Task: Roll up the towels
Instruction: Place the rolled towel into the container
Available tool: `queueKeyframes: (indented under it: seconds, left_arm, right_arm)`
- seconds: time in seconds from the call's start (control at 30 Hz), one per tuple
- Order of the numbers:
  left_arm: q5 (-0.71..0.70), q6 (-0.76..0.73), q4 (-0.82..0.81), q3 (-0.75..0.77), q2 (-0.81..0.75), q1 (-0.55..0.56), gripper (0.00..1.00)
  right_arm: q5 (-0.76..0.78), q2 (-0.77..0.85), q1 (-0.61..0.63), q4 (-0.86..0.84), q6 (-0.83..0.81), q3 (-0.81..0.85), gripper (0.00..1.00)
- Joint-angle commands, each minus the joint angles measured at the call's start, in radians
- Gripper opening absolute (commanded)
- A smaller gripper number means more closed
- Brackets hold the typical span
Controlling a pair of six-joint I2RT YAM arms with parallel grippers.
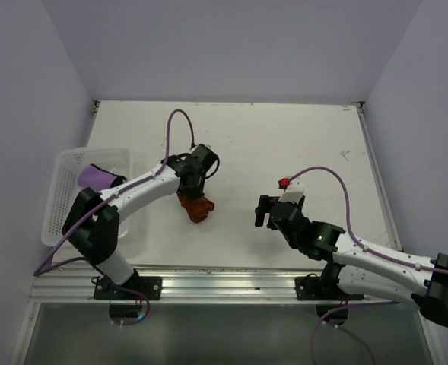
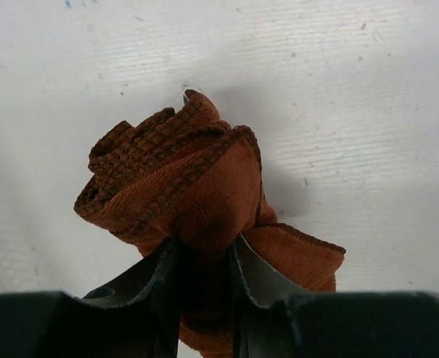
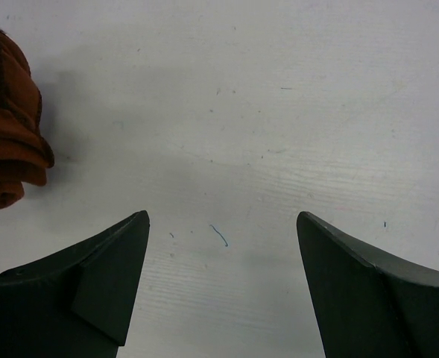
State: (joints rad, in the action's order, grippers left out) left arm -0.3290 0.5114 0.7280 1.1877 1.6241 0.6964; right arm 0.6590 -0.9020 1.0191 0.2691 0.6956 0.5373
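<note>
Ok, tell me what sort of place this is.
Probably a robot test bench in a lab, not a home: a white table boxed in by plain walls, a left arm and right arm bolted to a metal rail at its near edge, and an orange towel pinched in the left claw.

There's the rust orange-brown towel, bunched into a loose, lumpy roll. Its ribbed stitched edges curl over one another at the top, and its lower end is pinched in the left claw, left of centre over the white counter (touching down or not, hard to call). The purple towel lies crumpled in the white basket at the counter's left edge, dark edging turned rightward.
</note>
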Motion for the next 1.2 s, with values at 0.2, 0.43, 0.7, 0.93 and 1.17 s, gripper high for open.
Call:
queueKeyframes:
  seconds: [0.2,0.43,0.7,0.93,1.17]
  left_arm:
    - [-0.061,-0.030,0.180,0.203,-0.105,-0.173,0.00]
    - [-0.056,-0.019,0.249,0.339,-0.197,-0.336,0.00]
    - [-0.021,-0.077,0.182,0.169,-0.346,-0.698,0.00]
    - [-0.117,-0.057,0.148,0.057,-0.397,-0.865,0.00]
    - [-0.150,-0.063,0.056,-0.060,-0.429,-0.965,0.00]
  right_arm:
    - [-0.091,0.002,-0.056,-0.044,-0.042,0.023,0.84]
    - [-0.122,0.000,-0.073,-0.021,-0.059,0.046,0.84]
    - [-0.127,0.025,-0.077,0.031,-0.073,0.073,0.84]
    - [-0.125,-0.029,-0.085,0.079,-0.113,0.104,0.84]
    - [-0.121,-0.006,-0.119,0.085,-0.127,0.119,0.84]
